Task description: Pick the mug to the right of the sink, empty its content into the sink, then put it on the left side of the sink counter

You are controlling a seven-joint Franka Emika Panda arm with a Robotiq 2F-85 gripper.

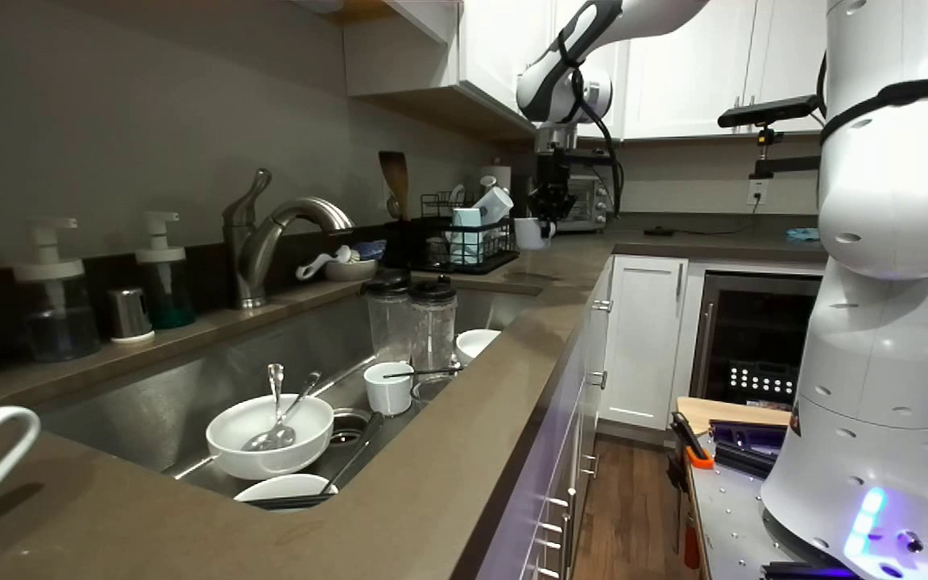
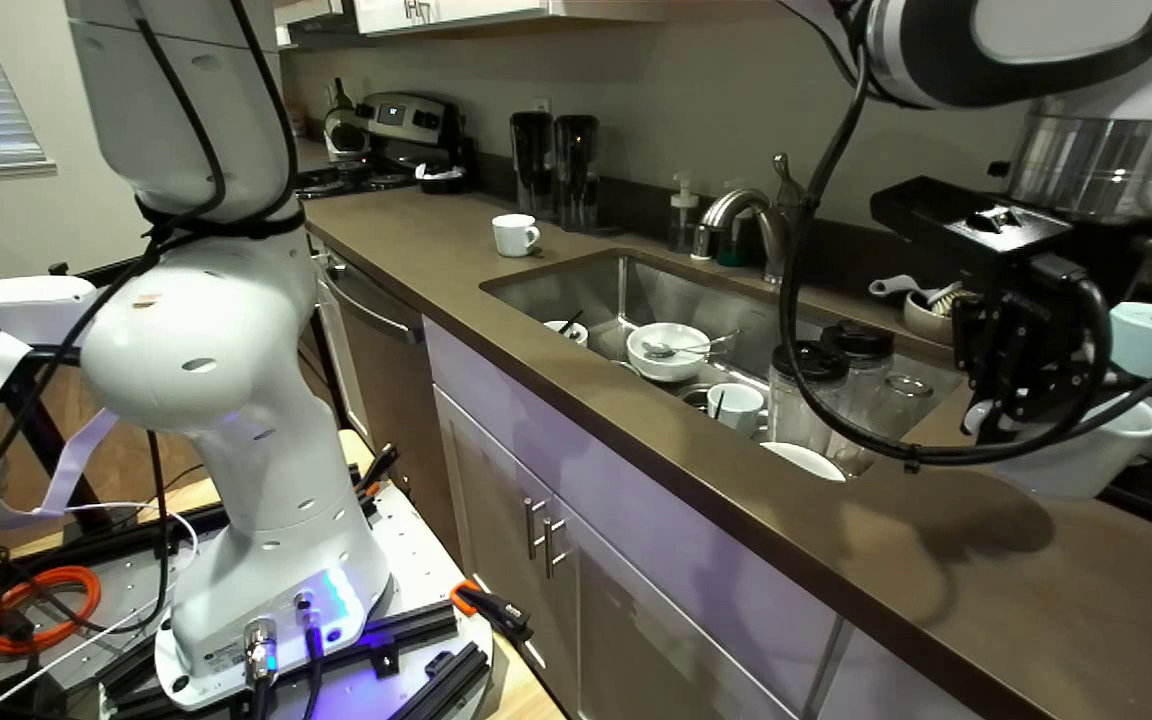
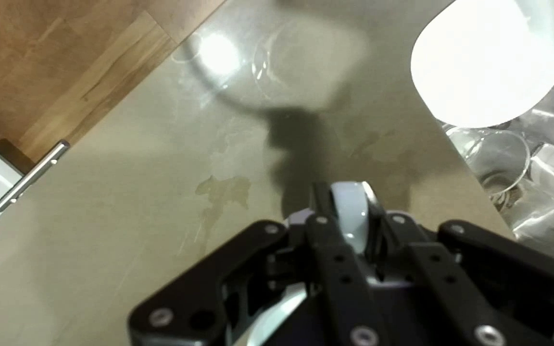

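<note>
My gripper (image 1: 551, 219) is shut on the handle of a white mug (image 1: 528, 234), to the right of the sink. In an exterior view the mug (image 2: 1081, 462) hangs roughly upright, a little above the sink counter (image 2: 1126, 590), with its shadow below. In the wrist view the white handle (image 3: 351, 214) sits between the fingers (image 3: 349, 197); most of the mug is hidden under the gripper. Its content cannot be seen. The steel sink (image 1: 138, 427) holds dishes. A second white mug (image 2: 515, 236) stands on the counter left of the sink.
A dish rack (image 1: 496, 259) with cups stands behind the held mug. The sink holds white bowls (image 1: 271, 435), a white cup (image 1: 389, 389) and clear jars with black lids (image 1: 432, 326). The chrome faucet (image 1: 258, 250) arches over the sink. Upper cabinets (image 1: 496, 56) hang near the arm.
</note>
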